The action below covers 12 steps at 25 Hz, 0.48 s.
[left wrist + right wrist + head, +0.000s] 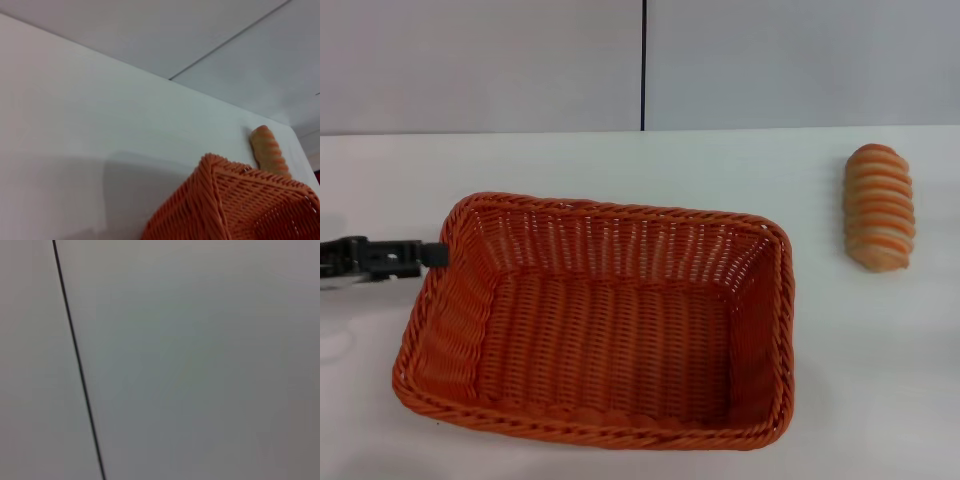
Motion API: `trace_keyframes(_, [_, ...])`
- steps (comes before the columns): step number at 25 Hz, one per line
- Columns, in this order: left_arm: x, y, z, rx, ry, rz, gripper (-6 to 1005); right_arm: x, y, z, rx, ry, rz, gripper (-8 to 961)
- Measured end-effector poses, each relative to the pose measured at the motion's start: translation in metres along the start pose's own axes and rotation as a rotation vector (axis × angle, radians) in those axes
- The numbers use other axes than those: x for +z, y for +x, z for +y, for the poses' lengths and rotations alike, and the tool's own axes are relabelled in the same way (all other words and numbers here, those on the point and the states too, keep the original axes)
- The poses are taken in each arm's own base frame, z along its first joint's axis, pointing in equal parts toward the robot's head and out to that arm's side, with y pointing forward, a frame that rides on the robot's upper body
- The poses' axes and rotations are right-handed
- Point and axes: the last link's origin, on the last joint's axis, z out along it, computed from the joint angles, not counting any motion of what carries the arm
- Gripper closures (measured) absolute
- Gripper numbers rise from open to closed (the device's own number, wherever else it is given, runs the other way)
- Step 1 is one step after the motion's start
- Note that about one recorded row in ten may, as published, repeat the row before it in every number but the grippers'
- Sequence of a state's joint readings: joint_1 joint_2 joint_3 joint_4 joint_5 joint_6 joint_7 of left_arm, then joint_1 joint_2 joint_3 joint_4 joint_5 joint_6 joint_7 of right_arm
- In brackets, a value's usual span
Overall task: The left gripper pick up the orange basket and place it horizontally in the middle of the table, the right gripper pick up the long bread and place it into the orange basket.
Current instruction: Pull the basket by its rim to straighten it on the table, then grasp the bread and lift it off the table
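Observation:
The orange basket (761,330) rests lengthwise across the middle of the white table (880,380), with nothing inside it. My left gripper (432,254) reaches in from the left edge and its tip meets the basket's left rim. A corner of the basket (235,205) shows in the lower right of the left wrist view. The long bread (880,207) lies on the table at the far right, apart from the basket, and also shows beyond it as the long bread (269,150) in the left wrist view. My right gripper is out of view; its wrist camera sees only a wall.
A grey wall with a dark vertical seam (643,65) stands behind the table's far edge. Bare tabletop lies between the basket and the bread and to the basket's right.

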<state>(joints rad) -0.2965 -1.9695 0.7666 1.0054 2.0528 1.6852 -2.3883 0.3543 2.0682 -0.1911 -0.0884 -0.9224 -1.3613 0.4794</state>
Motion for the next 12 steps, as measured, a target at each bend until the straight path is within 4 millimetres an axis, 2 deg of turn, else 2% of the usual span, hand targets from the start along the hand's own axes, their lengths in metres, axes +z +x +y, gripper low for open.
trace_keyframes(3, [-0.014, 0.005, -0.009, 0.034, 0.006, 0.089, 303, 0.011, -0.004, 0.005, 0.089, -0.127, 0.056, 349])
trace_keyframes(4, [-0.024, 0.010, -0.015, 0.069, 0.010, 0.179, 303, 0.020, -0.010, 0.007, 0.151, -0.225, 0.111, 349])
trace_keyframes(5, [-0.024, 0.010, -0.015, 0.069, 0.010, 0.179, 303, 0.020, -0.010, 0.007, 0.151, -0.225, 0.111, 350])
trace_keyframes(6, [-0.032, 0.013, -0.020, 0.121, 0.010, 0.280, 303, 0.025, -0.014, 0.008, 0.179, -0.276, 0.144, 350])
trace_keyframes(8, [-0.035, 0.015, -0.020, 0.158, 0.006, 0.338, 303, 0.035, -0.021, 0.010, 0.240, -0.385, 0.246, 350])
trace_keyframes(9, [-0.039, 0.015, -0.020, 0.226, -0.005, 0.445, 302, 0.046, -0.031, 0.013, 0.282, -0.492, 0.383, 350])
trace_keyframes(10, [-0.039, 0.015, -0.020, 0.226, -0.005, 0.445, 302, 0.046, -0.031, 0.013, 0.282, -0.492, 0.383, 350])
trace_keyframes(11, [-0.040, 0.013, -0.018, 0.306, -0.023, 0.565, 302, 0.052, -0.036, 0.015, 0.298, -0.532, 0.453, 350])
trace_keyframes(12, [-0.040, 0.013, -0.018, 0.306, -0.023, 0.565, 302, 0.057, -0.041, 0.018, 0.303, -0.576, 0.534, 350])
